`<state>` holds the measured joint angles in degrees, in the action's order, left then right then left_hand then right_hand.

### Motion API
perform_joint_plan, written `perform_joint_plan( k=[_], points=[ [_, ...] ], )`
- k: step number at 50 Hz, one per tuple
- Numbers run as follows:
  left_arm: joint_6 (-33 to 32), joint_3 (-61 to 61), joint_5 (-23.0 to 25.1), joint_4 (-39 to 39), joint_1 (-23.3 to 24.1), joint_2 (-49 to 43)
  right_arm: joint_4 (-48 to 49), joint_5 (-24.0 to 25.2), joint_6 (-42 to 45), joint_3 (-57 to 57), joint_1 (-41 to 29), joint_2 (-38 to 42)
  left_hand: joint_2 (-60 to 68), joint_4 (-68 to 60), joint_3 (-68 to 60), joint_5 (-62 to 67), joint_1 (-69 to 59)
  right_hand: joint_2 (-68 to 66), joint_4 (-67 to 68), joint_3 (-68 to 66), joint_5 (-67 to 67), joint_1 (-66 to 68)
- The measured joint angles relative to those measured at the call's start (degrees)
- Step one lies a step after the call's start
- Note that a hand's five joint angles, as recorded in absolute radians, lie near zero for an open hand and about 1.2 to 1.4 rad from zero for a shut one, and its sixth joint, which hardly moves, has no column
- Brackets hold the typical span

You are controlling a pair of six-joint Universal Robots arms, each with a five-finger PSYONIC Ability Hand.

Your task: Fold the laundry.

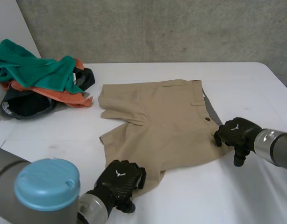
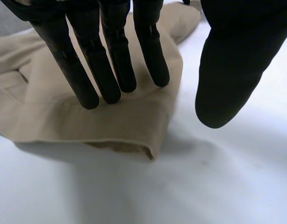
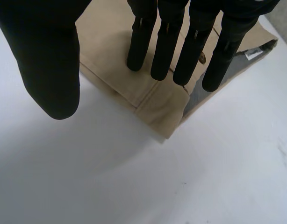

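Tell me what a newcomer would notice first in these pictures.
The tan shorts lie spread on the white table, with an open black hand at each near corner: the left hand at a leg hem, the right hand at the waistband. Next comes the pile of green, orange and dark clothes at the table's far left corner.

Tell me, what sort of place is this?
Probably a lab or test room, not a home: a bare concrete wall, a plain white table, and tan shorts spread flat near a pile of laundry.
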<state>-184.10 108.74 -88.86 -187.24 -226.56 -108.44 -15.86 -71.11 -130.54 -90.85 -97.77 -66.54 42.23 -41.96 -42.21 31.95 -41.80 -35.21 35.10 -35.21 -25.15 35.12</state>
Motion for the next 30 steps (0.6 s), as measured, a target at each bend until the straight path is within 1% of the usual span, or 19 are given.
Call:
perform_joint_plan(
  k=[1, 3, 5, 9, 14, 17, 18, 20, 21, 22, 23, 24, 25, 30],
  points=[
    [-0.01, 0.00, -0.03, -0.54, -0.02, -0.52, 1.12, 0.20, 0.10, -0.65, 0.13, 0.04, -0.05, 0.21, 0.00, -0.14, 0.01, 0.10, -0.11, 0.13, 0.20, -0.03],
    [-0.06, -0.40, -0.20, -3.17, -0.21, -2.51, 7.49, 1.28, 0.26, -3.60, 0.56, 0.32, -0.08, 0.21, 0.00, -0.18, 0.01, 3.77, -3.74, 3.83, 4.53, -2.07],
    [-0.09, -0.91, -0.33, -4.91, -0.39, -3.48, 11.63, 1.93, 0.13, -5.14, 0.66, 0.54, -0.08, 0.21, 0.00, -0.17, 0.01, 5.82, -6.28, 6.34, 7.33, -4.05],
    [-0.24, -2.47, -1.01, -9.09, -0.94, -5.25, 20.67, 3.21, -0.38, -7.89, 0.57, 1.40, -0.08, 0.20, 0.00, -0.15, 0.01, 6.85, -7.29, 7.08, 8.69, -4.68],
    [-2.70, -4.06, -1.93, -11.37, -1.57, -7.09, 27.07, 3.83, -0.72, -8.87, 0.15, 3.31, -0.08, 0.15, 0.00, -0.14, -0.02, 7.24, -7.47, 7.15, 8.50, -5.16],
    [-6.55, -5.03, -2.67, -12.23, -1.99, -8.70, 29.68, 3.92, -0.79, -8.61, -0.09, 5.06, 0.82, -1.02, -0.90, 0.90, -1.40, 6.62, -6.78, 6.87, 6.61, -5.12],
    [-6.78, -5.08, -2.72, -12.27, -2.02, -8.78, 29.80, 3.92, -0.79, -8.57, -0.10, 5.17, 0.82, -1.02, -0.90, 0.90, -1.40, 6.42, -6.58, 6.75, 6.36, -5.04],
    [-9.78, -5.59, -3.38, -12.80, -2.56, -9.81, 31.05, 3.84, -0.78, -7.94, -0.17, 6.60, 8.95, -9.21, -8.83, 8.91, -10.12, 1.31, -1.64, 1.85, 1.40, -1.45],
    [-10.72, -5.71, -3.58, -12.98, -2.77, -10.10, 31.46, 3.79, -0.77, -7.65, -0.18, 7.06, 9.83, -9.86, -9.72, 9.55, -11.15, -3.71, 2.86, -2.76, -2.93, 3.27],
    [-11.96, -5.86, -3.83, -13.25, -3.09, -10.43, 31.98, 3.71, -0.77, -7.28, -0.18, 7.61, 12.88, -12.58, -12.14, 12.25, -13.99, -9.62, 9.66, -9.56, -9.56, 8.18],
    [-12.71, -5.94, -3.97, -13.45, -3.30, -10.61, 32.51, 3.59, -0.76, -6.93, -0.19, 8.11, 22.30, -22.17, -21.54, 21.59, -23.01, -20.00, 19.41, -20.27, -19.17, 16.86],
    [-13.47, -6.01, -4.11, -13.69, -3.53, -10.73, 33.06, 3.47, -0.76, -6.62, -0.19, 8.48, 23.47, -23.80, -23.13, 23.15, -24.01, -26.57, 26.81, -26.72, -25.59, 23.31],
    [-14.01, -6.05, -4.19, -13.92, -3.71, -10.75, 33.60, 3.34, -0.75, -6.36, -0.19, 8.73, 25.22, -25.63, -24.89, 24.71, -24.15, -30.38, 30.40, -30.31, -29.33, 27.20],
    [-15.16, -5.64, -4.19, -14.63, -4.12, -8.44, 35.76, 1.66, -0.69, -6.17, -0.03, 8.88, 26.08, -26.55, -25.84, 25.02, -24.15, -32.18, 33.22, -32.42, -30.80, 28.15]
  ],
)
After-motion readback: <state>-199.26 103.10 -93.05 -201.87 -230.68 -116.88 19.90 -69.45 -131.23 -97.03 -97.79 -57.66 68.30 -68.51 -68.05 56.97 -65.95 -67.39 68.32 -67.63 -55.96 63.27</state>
